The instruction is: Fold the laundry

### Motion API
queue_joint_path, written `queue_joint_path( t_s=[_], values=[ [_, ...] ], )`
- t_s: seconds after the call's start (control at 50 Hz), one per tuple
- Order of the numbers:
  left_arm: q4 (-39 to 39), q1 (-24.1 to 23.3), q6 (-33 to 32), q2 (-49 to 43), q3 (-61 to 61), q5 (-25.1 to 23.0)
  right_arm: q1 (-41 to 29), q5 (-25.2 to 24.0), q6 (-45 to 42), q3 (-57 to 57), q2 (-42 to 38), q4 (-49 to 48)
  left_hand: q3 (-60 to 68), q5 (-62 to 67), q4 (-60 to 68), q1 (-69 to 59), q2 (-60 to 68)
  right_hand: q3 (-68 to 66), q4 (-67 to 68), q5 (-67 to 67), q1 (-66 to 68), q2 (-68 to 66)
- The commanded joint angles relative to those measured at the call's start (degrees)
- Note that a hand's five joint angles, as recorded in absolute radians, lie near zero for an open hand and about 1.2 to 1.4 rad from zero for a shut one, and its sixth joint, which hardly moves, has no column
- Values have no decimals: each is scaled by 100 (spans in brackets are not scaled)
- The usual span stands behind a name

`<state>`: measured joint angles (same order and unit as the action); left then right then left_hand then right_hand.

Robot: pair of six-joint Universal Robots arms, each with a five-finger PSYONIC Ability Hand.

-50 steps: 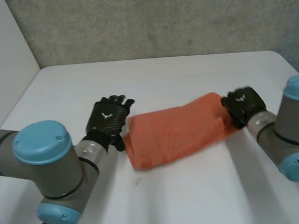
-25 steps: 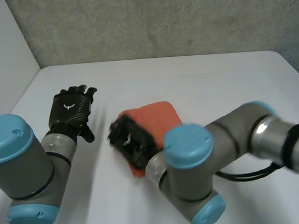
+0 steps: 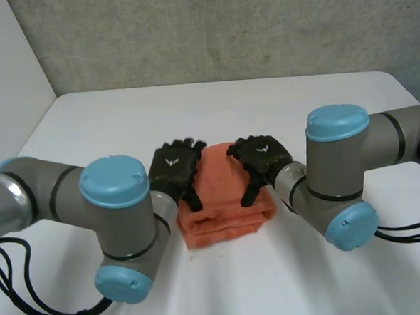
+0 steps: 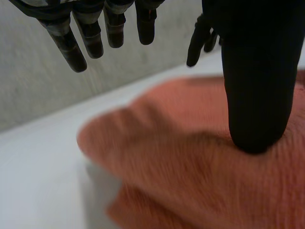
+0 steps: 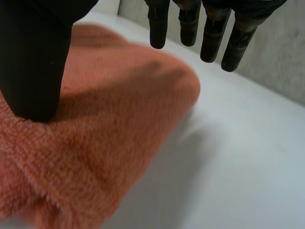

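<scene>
White table (image 3: 300, 109): left robot hand (image 3: 173, 168), right robot hand (image 3: 261, 154) unclenched, thumbs on orange towel (image 3: 223, 199).

Soft, even light lay bright on the white table (image 3: 214, 107), and the folded orange towel (image 3: 223, 199) cast a faint shadow beside its edge.

Support: white table (image 3: 314, 115), matte top, rounded far right corner. One item lies directly on it: orange towel (image 3: 224, 206), folded into a compact, thick bundle, with layers stacked along its near edge. White tabletop shows on every side of the towel. The table's far edge is well beyond the towel, against a grey wall (image 3: 223, 28).
</scene>
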<state>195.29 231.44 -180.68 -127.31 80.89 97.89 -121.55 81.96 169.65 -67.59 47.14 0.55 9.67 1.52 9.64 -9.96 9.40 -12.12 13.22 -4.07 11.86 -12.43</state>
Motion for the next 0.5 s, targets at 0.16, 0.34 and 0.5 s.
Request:
queue_joint_path(
  t_s=[0.16,0.34,0.5],
  values=[
    [-544,332,-81,407,260,37,324,40,-336,-53,338,33,33,-152,36,-4,60,212,-322,407,-186,243],
    [-571,332,-90,1516,260,19,439,294,-187,-185,1368,-125,33,-152,36,-4,60,212,-322,407,-186,243],
    [-571,666,-81,2562,146,-16,746,734,15,-246,2265,-328,33,-152,36,-4,60,212,-322,407,-186,243]
  ],
)
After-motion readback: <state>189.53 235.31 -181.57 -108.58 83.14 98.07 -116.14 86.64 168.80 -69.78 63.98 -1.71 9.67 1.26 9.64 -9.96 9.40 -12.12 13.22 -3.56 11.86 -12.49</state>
